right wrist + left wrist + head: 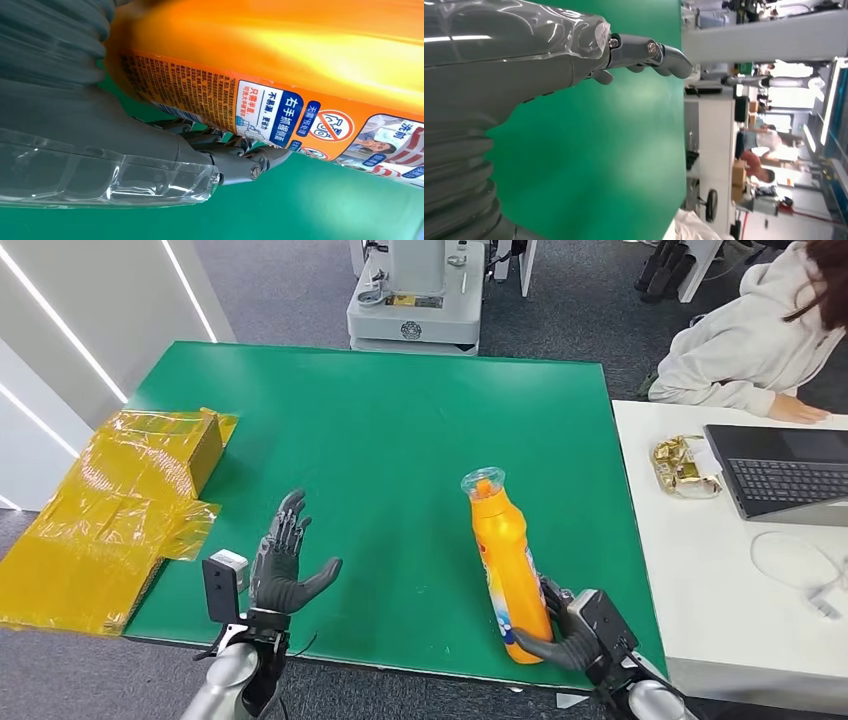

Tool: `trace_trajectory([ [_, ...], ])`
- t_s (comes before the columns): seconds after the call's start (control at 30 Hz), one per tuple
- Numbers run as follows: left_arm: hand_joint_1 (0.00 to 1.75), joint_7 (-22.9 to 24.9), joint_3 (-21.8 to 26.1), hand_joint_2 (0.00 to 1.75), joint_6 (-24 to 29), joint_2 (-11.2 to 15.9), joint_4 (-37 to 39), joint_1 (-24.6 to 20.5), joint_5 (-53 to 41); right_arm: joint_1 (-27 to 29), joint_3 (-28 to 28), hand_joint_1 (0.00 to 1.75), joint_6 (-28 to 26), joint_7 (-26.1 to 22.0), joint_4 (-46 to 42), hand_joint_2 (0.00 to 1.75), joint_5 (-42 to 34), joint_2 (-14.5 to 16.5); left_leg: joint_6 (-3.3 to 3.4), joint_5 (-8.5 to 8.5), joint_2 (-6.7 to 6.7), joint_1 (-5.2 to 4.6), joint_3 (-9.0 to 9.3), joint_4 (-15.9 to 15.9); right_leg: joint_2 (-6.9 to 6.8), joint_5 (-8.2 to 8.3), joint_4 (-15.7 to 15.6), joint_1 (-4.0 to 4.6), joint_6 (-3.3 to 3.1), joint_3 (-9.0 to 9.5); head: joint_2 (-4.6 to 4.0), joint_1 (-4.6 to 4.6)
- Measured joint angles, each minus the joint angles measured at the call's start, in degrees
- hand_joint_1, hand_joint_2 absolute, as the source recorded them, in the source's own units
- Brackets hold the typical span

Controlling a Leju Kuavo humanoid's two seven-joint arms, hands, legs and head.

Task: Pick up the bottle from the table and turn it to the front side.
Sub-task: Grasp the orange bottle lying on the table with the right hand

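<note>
A green table [380, 430] carries the scene, with a white desk [720, 580] butted against its right edge, where a person in a pale hoodie [745, 345] sits by a dark laptop [785, 470]. Crumpled yellow plastic sheeting [110, 510] drapes over the table's left edge. Near the table's front right corner an orange bottle [503, 565] stands upright, slightly tilted, its clear cap on top and its printed label [280, 112] seen close in the right wrist view. The right hand [565, 635] grips the bottle low down, fingers [235, 150] wrapped around its base. The left hand [285, 565] hovers above the table's front left edge, fingers spread, holding nothing.
</note>
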Motion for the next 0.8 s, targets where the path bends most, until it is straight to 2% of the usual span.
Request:
trace_trajectory([
  [0.1,0.0,1.8,-1.6,1.75,-3.5,0.2,0.2,-2.4,2.1,1.7,-2.7,1.75,-2.3,-1.2,-1.6,1.75,4.5,1.6,0.01,0.04,0.02,0.0,0.0,0.0,0.0,0.01,0.0,0.0,0.0,-0.01,0.0,0.01],
  [0.23,0.0,7.5,-4.6,1.75,-14.3,0.0,1.8,-8.7,8.9,1.1,-6.0,1.75,-5.6,-3.6,-2.0,1.75,11.4,5.1,-0.01,0.1,0.05,-0.01,0.01,0.0,0.02,0.09,0.0,-0.01,-0.05,0.01,0.0,0.02],
  [0.33,0.0,10.4,-6.7,1.75,-19.8,-0.4,4.2,-13.8,12.9,-0.1,-7.6,1.75,-6.2,-4.7,-1.4,1.75,14.0,8.0,-0.05,0.14,0.14,-0.01,0.05,0.0,0.11,0.15,0.0,-0.01,-0.07,0.0,0.0,0.0],
  [0.53,0.0,13.7,-10.4,1.75,-22.9,-1.7,8.8,-22.1,16.7,-4.0,-8.7,1.75,-6.5,-5.5,0.9,1.75,16.4,11.5,-0.06,0.17,0.13,-0.01,0.04,0.1,0.11,0.16,0.0,-0.01,-0.06,-0.01,0.0,0.01],
  [0.7,0.0,18.2,-12.7,1.75,-27.9,-2.8,13.0,-26.7,24.4,-7.4,-8.4,1.75,-6.6,-6.1,3.6,1.75,17.9,12.3,-0.06,0.17,0.12,-0.02,0.01,0.1,0.11,0.16,0.0,-0.01,-0.05,-0.03,0.0,0.01],
  [0.8,0.0,19.1,-14.2,1.75,-29.4,-3.6,15.8,-29.4,27.1,-9.2,-7.8,1.75,-6.6,-6.4,5.6,1.75,18.0,12.5,-0.06,0.16,0.11,-0.02,0.01,0.1,0.1,0.16,0.0,-0.02,-0.05,-0.03,0.0,0.01],
])
